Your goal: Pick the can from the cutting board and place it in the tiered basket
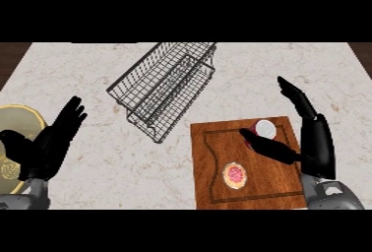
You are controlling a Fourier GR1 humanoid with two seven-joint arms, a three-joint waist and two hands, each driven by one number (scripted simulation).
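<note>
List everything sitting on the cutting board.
On the cutting board: a can near its far edge, partly covered by the right hand, and a round pink-centred item I cannot identify.

The robot's right hand [314, 142] stood edge-on at the right of the head view, its fingers [296, 96] bent at the knuckles and leaning up and to the left, its thumb [270, 146] thrust out to the left. Its grey forearm [333, 193] entered from the lower right corner. The left hand [49, 145] rested open at the left edge, fingers extended upward and thumb spread outward, above a short stretch of grey forearm [25, 199].
</note>
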